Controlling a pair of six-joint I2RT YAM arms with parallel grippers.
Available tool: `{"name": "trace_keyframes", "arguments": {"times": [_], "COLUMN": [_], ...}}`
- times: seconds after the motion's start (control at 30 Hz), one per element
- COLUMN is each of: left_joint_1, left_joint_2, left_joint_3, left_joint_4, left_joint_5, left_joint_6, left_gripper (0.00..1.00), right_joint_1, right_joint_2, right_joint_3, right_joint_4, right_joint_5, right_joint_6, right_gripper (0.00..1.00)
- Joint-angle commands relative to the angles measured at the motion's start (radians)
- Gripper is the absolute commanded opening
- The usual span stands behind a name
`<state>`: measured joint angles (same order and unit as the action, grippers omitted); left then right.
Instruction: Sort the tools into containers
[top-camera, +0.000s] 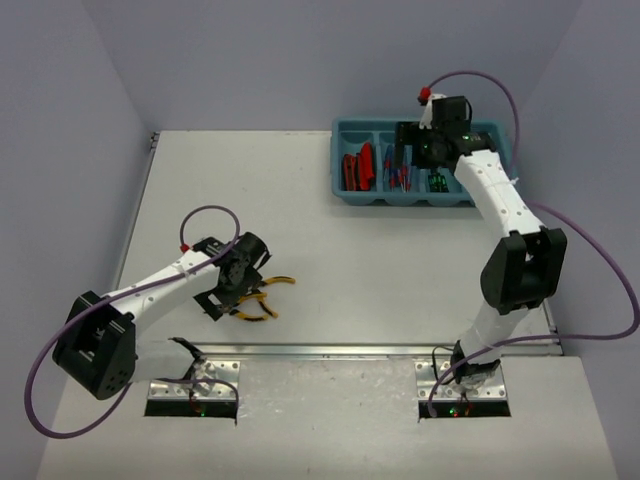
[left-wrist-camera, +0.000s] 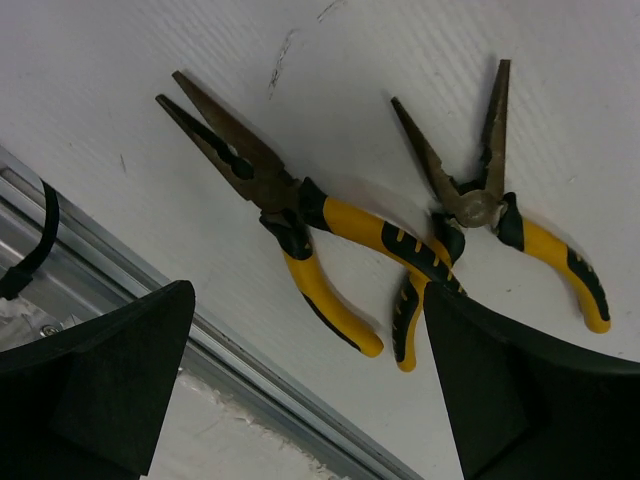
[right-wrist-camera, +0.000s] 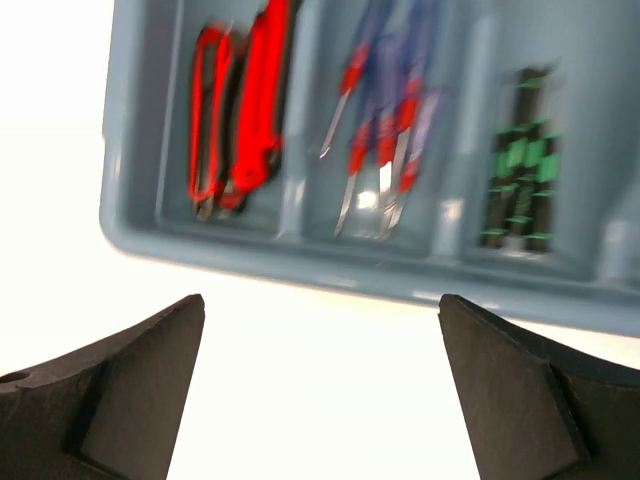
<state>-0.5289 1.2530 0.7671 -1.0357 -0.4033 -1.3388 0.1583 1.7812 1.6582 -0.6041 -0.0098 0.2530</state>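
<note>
Left claw (left-wrist-camera: 310, 335), spread wide and empty, hangs over two yellow-handled pliers (left-wrist-camera: 300, 205).

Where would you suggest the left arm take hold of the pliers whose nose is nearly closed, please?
Probably at the neck of these pliers, just behind the pivot, coming straight down with the left gripper's jaws spanning it crosswise. They lie flat on the table, both handles meet there, and one handle crosses the second pliers' handle, so gripping further back may drag that neighbour.

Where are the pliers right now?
Top view: both pliers lie on the table, near left, under the left arm's open jaws, far from the tray.
</note>
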Motion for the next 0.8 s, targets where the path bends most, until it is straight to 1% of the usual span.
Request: {"name": "trace_keyframes", "arguments": {"times": [0.0,0.1,0.2,0.3,0.4,0.43,0.47,0.5,0.53,0.57,0.63,0.77], "left_joint_1": [-0.004,-0.004,-0.005,0.001,0.003,0.003,0.003,0.003,0.004,0.004,0.005,0.004], "left_joint_2": [-0.03,-0.048,-0.037,0.0,0.018,0.022,0.027,0.032,0.038,0.04,0.042,0.044], "left_joint_3": [-0.042,-0.069,-0.077,-0.077,-0.076,-0.08,-0.084,-0.085,-0.088,-0.093,-0.103,-0.136], "left_joint_4": [0.11,0.191,0.246,0.27,0.282,0.287,0.291,0.29,0.28,0.275,0.275,0.289], "left_joint_5": [0.103,0.111,0.086,0.059,0.056,0.054,0.052,0.052,0.051,0.049,0.049,0.051], "left_joint_6": [-0.125,-0.159,-0.195,-0.222,-0.238,-0.241,-0.245,-0.248,-0.256,-0.261,-0.266,-0.274], "left_gripper": [0.95,0.95,0.9,0.81,0.76,0.72,0.65,0.63,0.56,0.53,0.48,0.44], "right_joint_1": [0.102,0.112,0.113,0.115,0.115,0.115,0.115,0.115,0.115,0.115,0.115,0.116], "right_joint_2": [-0.014,-0.045,-0.095,-0.142,-0.163,-0.168,-0.174,-0.176,-0.179,-0.18,-0.183,-0.18], "right_joint_3": [-0.149,-0.227,-0.304,-0.356,-0.375,-0.382,-0.387,-0.388,-0.391,-0.391,-0.395,-0.398], "right_joint_4": [0.053,0.085,0.13,0.155,0.157,0.159,0.162,0.162,0.162,0.161,0.164,0.167], "right_joint_5": [-0.065,-0.096,-0.127,-0.151,-0.162,-0.162,-0.162,-0.162,-0.165,-0.17,-0.172,-0.178], "right_joint_6": [-0.027,-0.015,0.001,0.006,0.008,0.008,0.009,0.009,0.009,0.009,0.011,0.012], "right_gripper": [0.99,0.99,0.99,0.99,0.99,0.99,0.99,0.99,0.99,0.99,0.99,0.99]}}
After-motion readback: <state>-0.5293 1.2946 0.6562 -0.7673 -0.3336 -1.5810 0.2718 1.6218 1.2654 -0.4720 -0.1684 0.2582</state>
